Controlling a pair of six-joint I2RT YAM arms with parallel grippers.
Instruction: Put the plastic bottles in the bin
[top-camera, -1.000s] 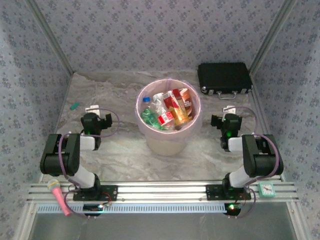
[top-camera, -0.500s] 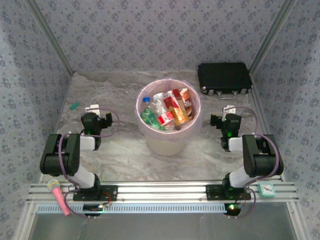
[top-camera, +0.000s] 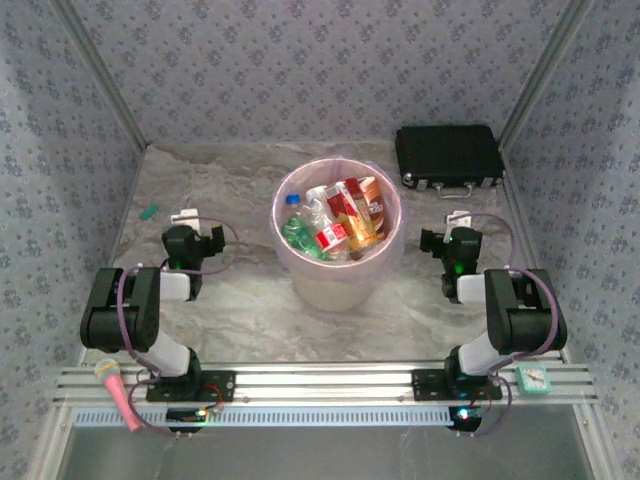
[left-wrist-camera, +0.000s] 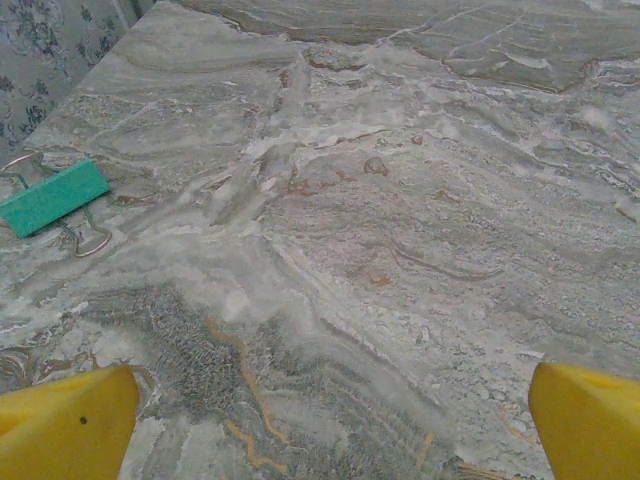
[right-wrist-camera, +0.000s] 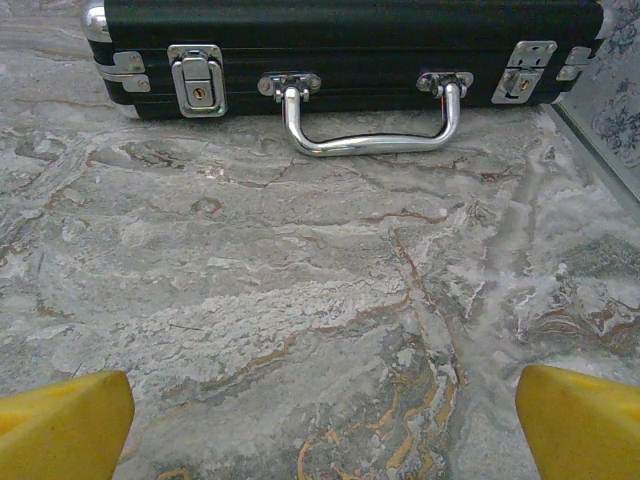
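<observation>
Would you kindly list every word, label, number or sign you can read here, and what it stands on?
Nothing is legible.
packages and bottles in the bin: red and orange labels, print too small to read.
black case: no lettering visible on its front or latches.
teal square on the front rail: marking too blurred to read.
green clip: plain, no text.

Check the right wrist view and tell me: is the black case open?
No, the black case lies shut, its silver latches fastened.
</observation>
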